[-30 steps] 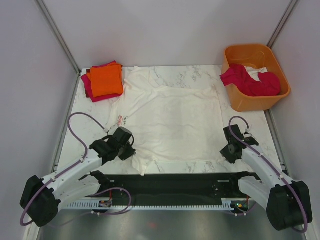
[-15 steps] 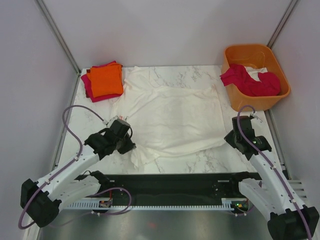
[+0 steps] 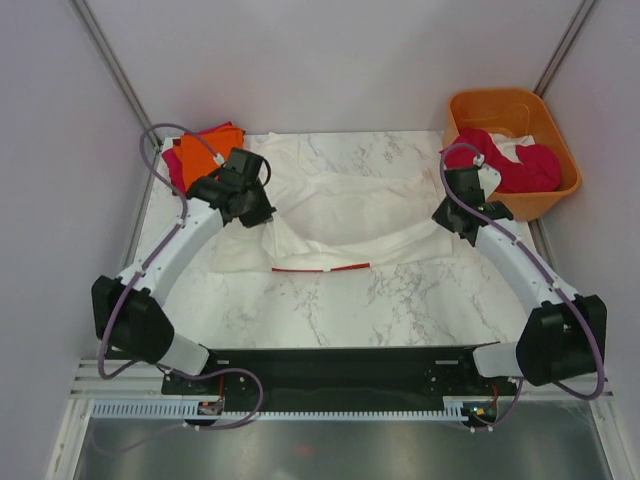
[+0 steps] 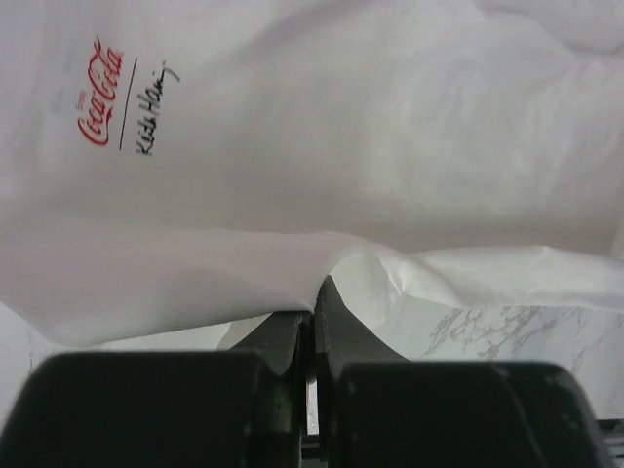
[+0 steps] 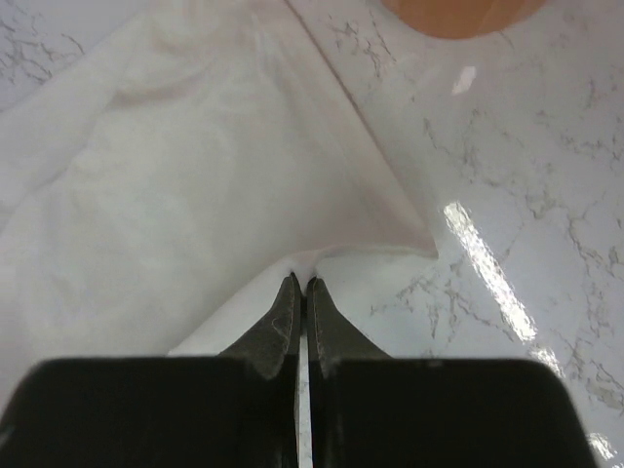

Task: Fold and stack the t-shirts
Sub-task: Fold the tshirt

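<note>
One orange tub (image 3: 540,201) beside right claw (image 3: 447,220)

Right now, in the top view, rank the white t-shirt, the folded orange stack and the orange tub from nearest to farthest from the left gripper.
1. white t-shirt, pinched in the left gripper itself.
2. folded orange stack, just behind it, far-left corner.
3. orange tub, far-right corner.
</note>
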